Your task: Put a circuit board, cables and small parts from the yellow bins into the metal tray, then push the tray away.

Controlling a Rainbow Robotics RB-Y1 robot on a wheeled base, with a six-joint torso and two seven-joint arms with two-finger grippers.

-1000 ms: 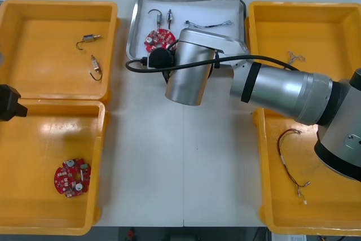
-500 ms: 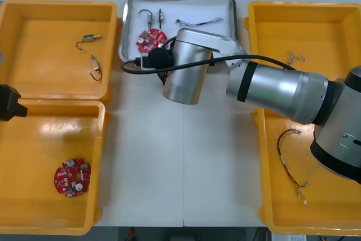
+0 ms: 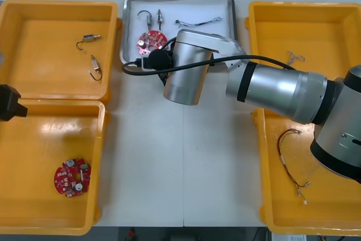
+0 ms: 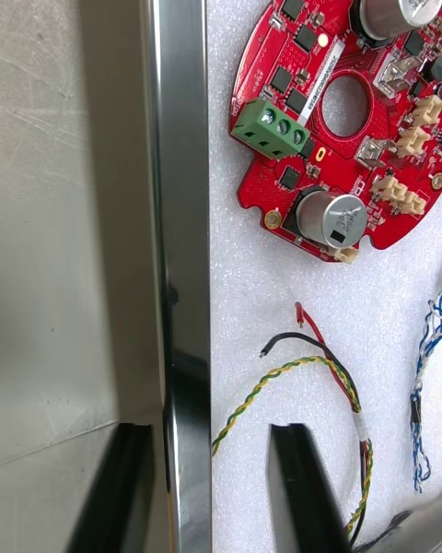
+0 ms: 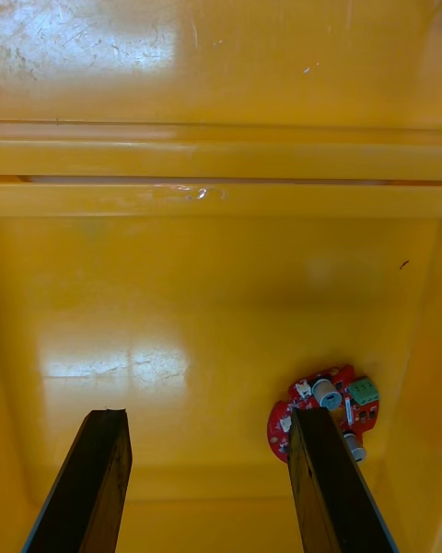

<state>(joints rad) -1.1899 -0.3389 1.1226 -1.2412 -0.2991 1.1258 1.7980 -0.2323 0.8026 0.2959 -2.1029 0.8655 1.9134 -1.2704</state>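
The metal tray (image 3: 128, 32) lies at the table's far middle, white inside. It holds a red circuit board (image 3: 151, 40), two small metal parts (image 3: 149, 16) and a thin cable (image 3: 200, 22). My right arm's wrist (image 3: 186, 71) hangs over the tray's near edge. In the right wrist view my right gripper (image 4: 207, 433) stands open astride the tray's shiny rim (image 4: 184, 194), one finger outside and one inside, with a gap to the inner finger. Beyond lie the circuit board (image 4: 345, 111), a red and yellow cable (image 4: 295, 369) and a blue and white cable (image 4: 424, 396). My left gripper (image 5: 207, 415) is open over the near left bin.
The far left bin (image 3: 34, 9) holds two small metal parts (image 3: 89, 38). A second circuit board (image 3: 72, 177) lies in the near left bin (image 3: 34, 218). A thin cable (image 3: 294, 57) lies in the far right bin, a red cable (image 3: 293, 162) in the near right bin.
The tray has slid a little left, with my right arm following. My right gripper's fingers have spread apart off the tray's rim. The left arm has not moved.
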